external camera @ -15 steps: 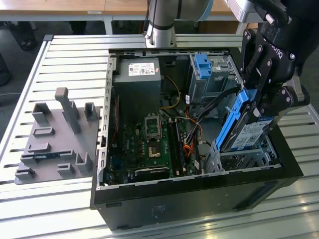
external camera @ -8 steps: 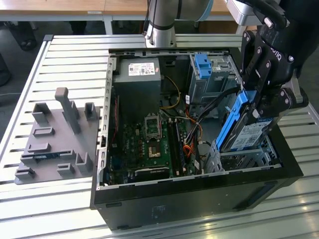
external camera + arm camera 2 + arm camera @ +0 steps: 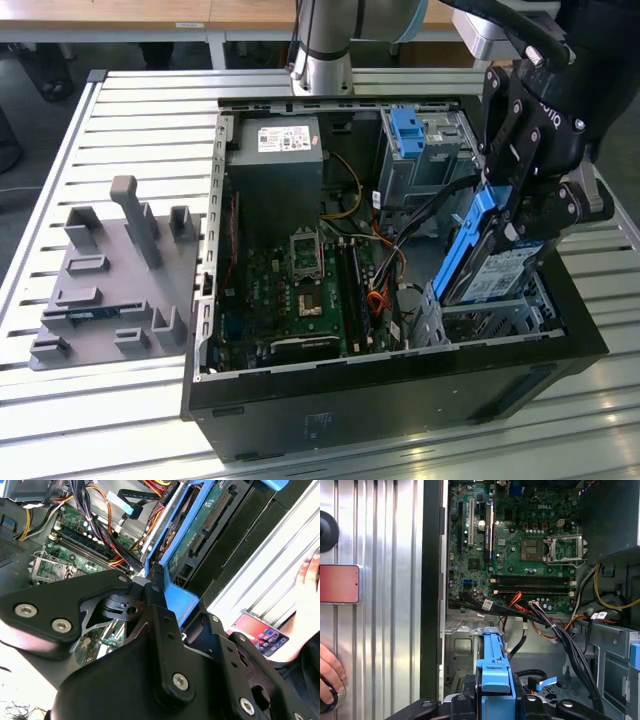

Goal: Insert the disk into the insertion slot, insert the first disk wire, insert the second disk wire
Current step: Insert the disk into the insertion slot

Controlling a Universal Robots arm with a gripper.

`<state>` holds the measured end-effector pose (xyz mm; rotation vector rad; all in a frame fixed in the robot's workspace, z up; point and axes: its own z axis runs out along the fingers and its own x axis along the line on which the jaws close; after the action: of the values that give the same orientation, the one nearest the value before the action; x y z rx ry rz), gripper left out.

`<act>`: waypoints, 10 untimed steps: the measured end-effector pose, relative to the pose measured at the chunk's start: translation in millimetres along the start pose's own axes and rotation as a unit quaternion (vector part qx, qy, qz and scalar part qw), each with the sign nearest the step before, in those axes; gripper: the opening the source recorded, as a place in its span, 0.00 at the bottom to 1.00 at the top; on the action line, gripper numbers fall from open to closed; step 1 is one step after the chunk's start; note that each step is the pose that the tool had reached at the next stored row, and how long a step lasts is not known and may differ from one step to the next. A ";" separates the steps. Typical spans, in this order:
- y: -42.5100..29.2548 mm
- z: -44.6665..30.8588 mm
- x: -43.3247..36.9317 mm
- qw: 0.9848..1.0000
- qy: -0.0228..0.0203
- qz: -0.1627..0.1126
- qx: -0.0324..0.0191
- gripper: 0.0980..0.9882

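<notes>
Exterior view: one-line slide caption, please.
The gripper holds the blue-framed disk tilted over the perforated insertion slot inside the open computer case.

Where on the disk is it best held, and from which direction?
The disk stands steeply tilted, lower end at the insertion slot, so grip the upper end of its blue carrier from above, where the gripper clamps it.
</notes>
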<state>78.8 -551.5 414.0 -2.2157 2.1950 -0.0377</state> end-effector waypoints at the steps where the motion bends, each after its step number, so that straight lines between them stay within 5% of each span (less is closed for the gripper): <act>1: 0.0 0.5 0.0 1.000 0.000 0.000 0.000 0.30; 10: 0.1 4.8 0.0 1.000 0.000 0.000 0.000 0.30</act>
<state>78.8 -551.5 409.2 -2.2157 2.1949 -0.0377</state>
